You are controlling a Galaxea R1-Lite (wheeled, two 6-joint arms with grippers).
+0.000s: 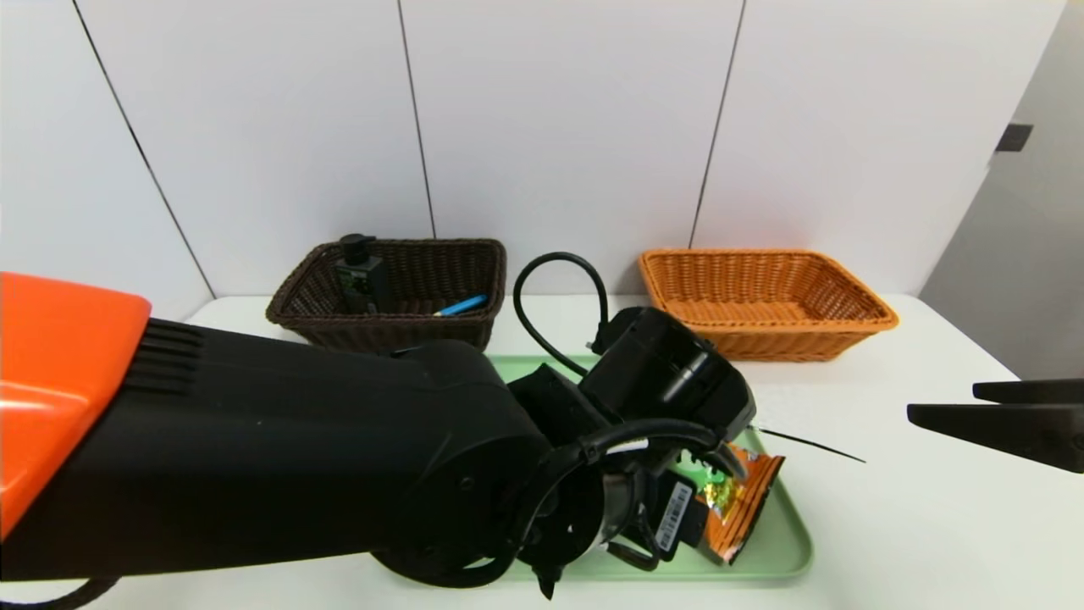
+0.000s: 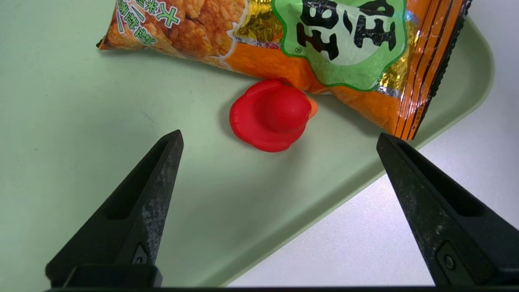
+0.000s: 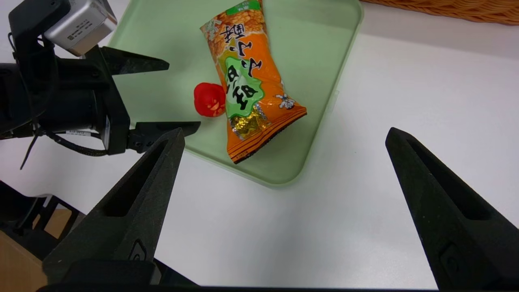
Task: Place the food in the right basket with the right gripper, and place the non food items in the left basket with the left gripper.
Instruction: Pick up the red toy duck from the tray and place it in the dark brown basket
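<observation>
"Jaw status?"
"My left gripper [image 2: 279,134] stood wide over the red toy [image 2: 267,117] on the tray [image 2: 81,121]; my right gripper [image 3: 286,129], wide, idled beside it."
"Fault risk?"
"Pinching the snack bag [image 2: 259,61], which touched the toy."

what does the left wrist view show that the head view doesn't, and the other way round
Of the two, only the left wrist view shows the red toy, between the open left gripper's fingers.

Of the two, only the head view shows the dark basket with a black bottle and blue item, the orange basket, and the right gripper off to the right.

Both show the green tray and the orange snack bag.
</observation>
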